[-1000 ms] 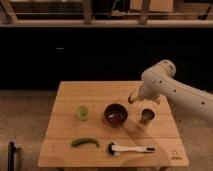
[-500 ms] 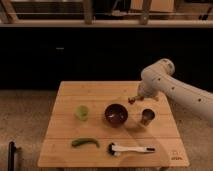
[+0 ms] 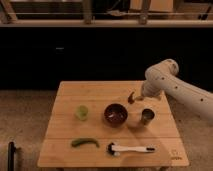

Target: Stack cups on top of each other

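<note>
Hovering behind the bowl [image 3: 115,114] and grey cup [image 3: 146,116], my claw [image 3: 132,96] is open. Both cups stand upright on the desk [image 3: 65,150], mouths up, with the green cup [image 3: 82,111] left of the bowl.

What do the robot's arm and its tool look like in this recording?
The arm is white and smooth, built of thick rounded segments with a bulbous joint at the top. A row of small dark dots is visible on it. The tool at its end is small and dark with a brownish tint; it sits over the table, just behind the bowl.
</note>
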You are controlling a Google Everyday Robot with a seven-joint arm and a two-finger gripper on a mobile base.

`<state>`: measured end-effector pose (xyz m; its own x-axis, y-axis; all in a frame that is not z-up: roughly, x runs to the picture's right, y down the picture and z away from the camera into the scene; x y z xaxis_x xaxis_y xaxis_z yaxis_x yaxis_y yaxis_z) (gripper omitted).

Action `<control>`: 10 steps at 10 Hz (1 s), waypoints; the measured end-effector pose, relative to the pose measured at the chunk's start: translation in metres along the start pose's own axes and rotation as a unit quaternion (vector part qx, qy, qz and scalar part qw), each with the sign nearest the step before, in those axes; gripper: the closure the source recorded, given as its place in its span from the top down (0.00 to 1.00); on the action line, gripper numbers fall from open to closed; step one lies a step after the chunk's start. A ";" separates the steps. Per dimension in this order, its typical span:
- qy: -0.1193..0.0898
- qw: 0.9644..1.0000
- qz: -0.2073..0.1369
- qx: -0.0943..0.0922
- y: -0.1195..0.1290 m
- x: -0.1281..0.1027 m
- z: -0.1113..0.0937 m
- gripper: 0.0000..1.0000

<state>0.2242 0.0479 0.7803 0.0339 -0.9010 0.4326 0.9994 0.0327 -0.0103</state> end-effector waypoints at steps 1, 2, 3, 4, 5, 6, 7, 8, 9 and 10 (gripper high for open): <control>-0.002 1.000 0.007 0.000 -0.006 0.000 0.003 0.80; -0.006 1.000 0.019 -0.004 -0.002 -0.002 0.007 0.80; -0.012 0.999 0.030 -0.009 0.003 -0.005 0.013 0.80; -0.017 0.999 0.039 -0.013 0.008 -0.008 0.020 0.80; -0.022 0.998 0.048 -0.017 0.012 -0.011 0.027 0.80; -0.028 0.998 0.057 -0.020 0.015 -0.011 0.032 0.80; -0.032 0.997 0.062 -0.021 0.018 -0.012 0.037 0.80; -0.037 0.997 0.066 -0.024 0.020 -0.013 0.041 0.80; -0.044 0.996 0.071 -0.025 0.023 -0.016 0.046 0.80; -0.050 0.996 0.074 -0.026 0.026 -0.018 0.051 0.80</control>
<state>0.2489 0.0869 0.8179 0.1833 -0.8401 0.5106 0.9824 0.1375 -0.1263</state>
